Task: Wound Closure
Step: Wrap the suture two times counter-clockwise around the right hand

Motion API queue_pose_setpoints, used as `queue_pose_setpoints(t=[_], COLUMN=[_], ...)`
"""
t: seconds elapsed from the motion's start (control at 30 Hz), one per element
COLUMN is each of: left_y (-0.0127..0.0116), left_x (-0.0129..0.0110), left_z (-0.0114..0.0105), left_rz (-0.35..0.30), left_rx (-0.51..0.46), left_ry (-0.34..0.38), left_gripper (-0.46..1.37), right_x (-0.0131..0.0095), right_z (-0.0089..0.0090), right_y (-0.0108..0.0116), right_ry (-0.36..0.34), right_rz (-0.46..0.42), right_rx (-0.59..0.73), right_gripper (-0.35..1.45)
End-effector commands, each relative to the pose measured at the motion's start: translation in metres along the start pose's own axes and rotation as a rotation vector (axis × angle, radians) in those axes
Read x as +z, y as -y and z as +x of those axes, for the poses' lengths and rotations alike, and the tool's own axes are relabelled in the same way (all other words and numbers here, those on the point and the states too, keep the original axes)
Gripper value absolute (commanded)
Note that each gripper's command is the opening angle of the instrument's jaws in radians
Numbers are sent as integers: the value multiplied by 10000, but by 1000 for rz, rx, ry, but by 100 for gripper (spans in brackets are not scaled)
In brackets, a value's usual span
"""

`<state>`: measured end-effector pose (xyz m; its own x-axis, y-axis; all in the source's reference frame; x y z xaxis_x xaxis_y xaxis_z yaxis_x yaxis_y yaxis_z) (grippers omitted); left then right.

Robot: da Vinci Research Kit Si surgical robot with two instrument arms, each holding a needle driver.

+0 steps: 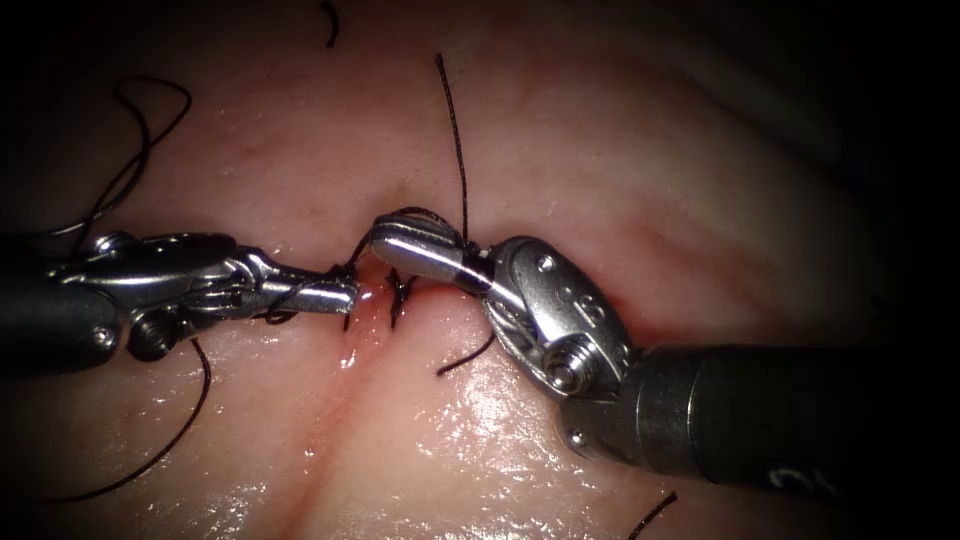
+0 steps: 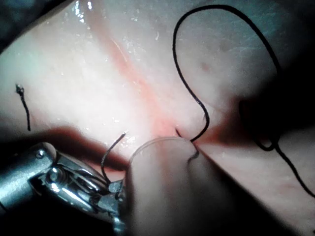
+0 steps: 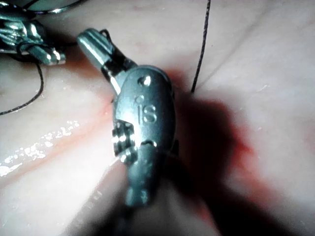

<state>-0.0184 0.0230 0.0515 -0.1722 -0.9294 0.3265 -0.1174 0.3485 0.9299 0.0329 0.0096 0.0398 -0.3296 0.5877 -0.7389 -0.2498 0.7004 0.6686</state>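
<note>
The cut runs down the middle of the tissue, with a dark stitch knot on it. From the left, my left tool lies with its tip at the cut's left edge. Its jaws are shut on the thread, which wraps around them. My right tool comes in from the right, its jaws shut over the knot, thread looped over them. One strand rises straight up from the right jaws. In the right wrist view the right tool is shut, near the left tool.
Slack thread loops over the tissue at the far left, and a short tail lies below the knot. Cut thread ends lie at the top and bottom right. Red fluid wets the cut. A thread loop crosses the tissue.
</note>
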Motion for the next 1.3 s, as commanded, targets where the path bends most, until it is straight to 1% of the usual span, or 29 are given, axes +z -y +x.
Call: queue_pose_setpoints(t=[0.03,0.23,0.27,0.5,0.6,0.63,0.67,0.73,0.77,0.8,0.83,0.9,1.1,1.3], left_y=[0,2,2,4,6,6,6,5,4,3,3,3,5,12], left_x=[0,-1,-2,-7,-11,-15,-16,-23,-25,-29,-31,-34,-38,-55], left_z=[-1,-3,-3,-3,-3,-3,-4,-7,-8,-10,-12,-14,-19,-28], left_rz=[-2,0,0,4,8,10,11,13,14,14,12,14,14,8], left_rx=[2,6,6,5,10,15,14,17,16,19,18,22,29,40], left_ry=[-1,-1,-1,-5,-4,-6,-7,-6,-7,-4,-4,-6,-6,-4], left_gripper=[-35,-35,-35,-35,-35,-35,-35,-35,-35,-35,-35,-35,-35,-35], right_x=[0,1,1,-2,-3,-3,-4,-4,-5,-4,-3,-3,-10,-30], right_z=[0,1,1,3,5,6,7,10,11,12,13,15,18,25], right_y=[1,2,2,2,1,0,0,-1,-2,-3,-3,-4,-5,-9], right_ry=[0,1,1,2,2,3,3,4,4,5,5,5,7,12], right_rz=[-1,-15,-16,-14,-13,-14,-14,-14,-15,-16,-17,-18,-13,-4], right_rx=[-1,-5,-5,-4,-2,-1,-1,1,2,3,4,5,7,9], right_gripper=[36,41,45,44,49,55,57,69,79,102,116,127,130,126])
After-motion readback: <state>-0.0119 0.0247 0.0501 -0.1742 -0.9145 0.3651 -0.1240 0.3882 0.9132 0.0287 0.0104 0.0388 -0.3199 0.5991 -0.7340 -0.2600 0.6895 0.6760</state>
